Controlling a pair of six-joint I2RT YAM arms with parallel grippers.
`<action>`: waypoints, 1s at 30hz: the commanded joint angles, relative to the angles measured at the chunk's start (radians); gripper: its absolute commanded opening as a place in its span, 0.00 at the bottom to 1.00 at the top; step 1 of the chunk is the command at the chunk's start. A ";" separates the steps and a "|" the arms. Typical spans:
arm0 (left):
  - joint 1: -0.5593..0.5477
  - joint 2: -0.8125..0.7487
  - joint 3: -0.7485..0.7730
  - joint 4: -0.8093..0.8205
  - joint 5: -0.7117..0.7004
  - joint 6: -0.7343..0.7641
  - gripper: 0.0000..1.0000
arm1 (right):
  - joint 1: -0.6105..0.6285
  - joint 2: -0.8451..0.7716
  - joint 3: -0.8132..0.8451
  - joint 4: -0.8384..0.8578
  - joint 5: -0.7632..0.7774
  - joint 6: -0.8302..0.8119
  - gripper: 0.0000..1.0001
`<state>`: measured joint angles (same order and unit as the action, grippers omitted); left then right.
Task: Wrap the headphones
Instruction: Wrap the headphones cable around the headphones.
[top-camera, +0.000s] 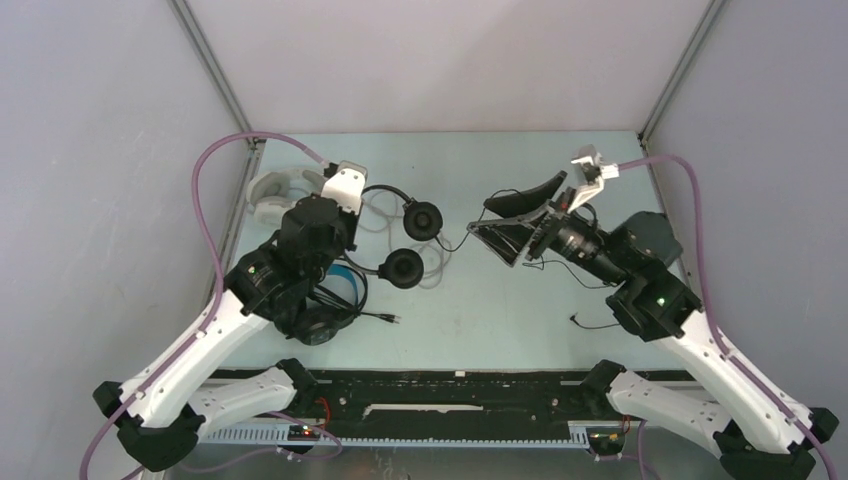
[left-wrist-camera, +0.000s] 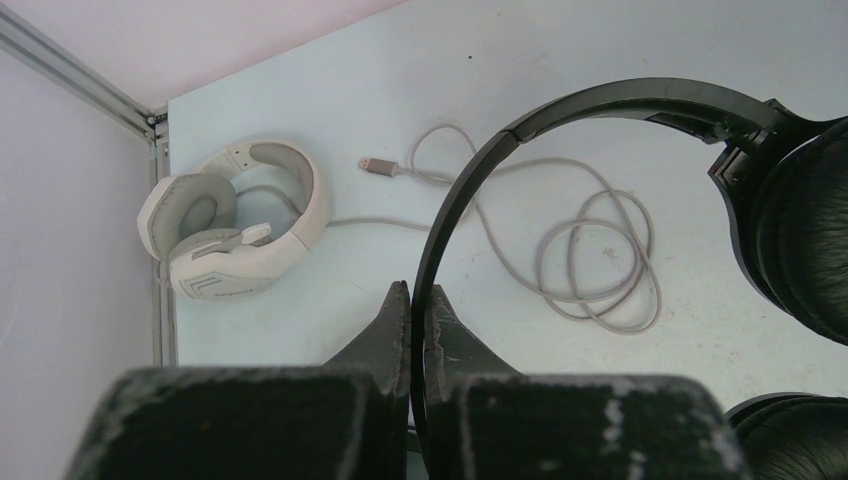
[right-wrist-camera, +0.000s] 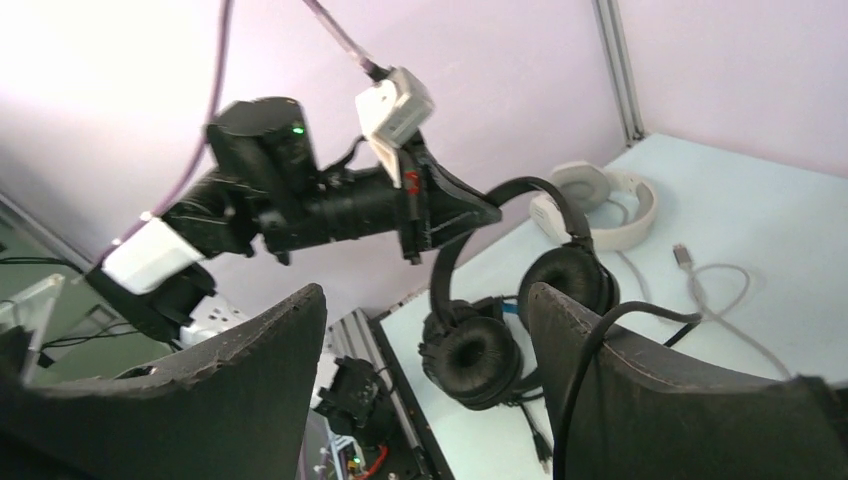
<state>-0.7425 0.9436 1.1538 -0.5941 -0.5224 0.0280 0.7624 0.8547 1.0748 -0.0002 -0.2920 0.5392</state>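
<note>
L gripper (left-wrist-camera: 415, 292): jaws together, clamped on the thin headband of the small on-ear headphones (left-wrist-camera: 560, 110). The band arcs up and to the right out of the fingers. Both ear cups sit at the right edge of the L wrist view. In the R wrist view the pair hangs below the L fingertips, cups down. Can't tell whether the cups touch the table (top-camera: 500, 300).

R gripper (right-wrist-camera: 425, 292): jaws wide apart, nothing clamped btwn them. The thin black cable (right-wrist-camera: 600, 325) lies across one finger and drops off below it. In the top view it runs from the on-ear cups across to the R gripper. It goes on to a black plug (top-camera: 575, 320) lying on the table beside the R arm.

White over-ear headphones (left-wrist-camera: 235, 215): on the table at the far-left corner, close to the side wall, well apart from both grippers. Boom mic is visible across one cup. Its grey cable (left-wrist-camera: 590, 255) lies in loose loops on the table btwn the white pair and the on-ear cups. The cable's silver plug (left-wrist-camera: 378, 165) lies free on the table.

Black over-ear headphones (top-camera: 325, 322) w/ blue headband: on the table, left side, nearer the bases, mostly under the L arm in the top view. A short black lead w/ jack pokes out to the right of it.
</note>
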 joint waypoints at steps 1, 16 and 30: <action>0.017 -0.006 0.018 0.038 -0.014 0.006 0.00 | 0.005 -0.077 0.057 0.005 -0.042 0.032 0.76; 0.097 0.056 0.014 0.059 0.061 -0.021 0.00 | -0.166 -0.167 0.062 -0.042 -0.223 0.402 0.75; 0.139 0.127 0.190 0.062 0.107 -0.045 0.00 | -0.479 0.084 0.067 -0.573 -0.528 0.030 0.70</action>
<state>-0.6178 1.0641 1.2316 -0.5949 -0.4324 0.0154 0.3000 0.9089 1.1545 -0.4656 -0.6659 0.6788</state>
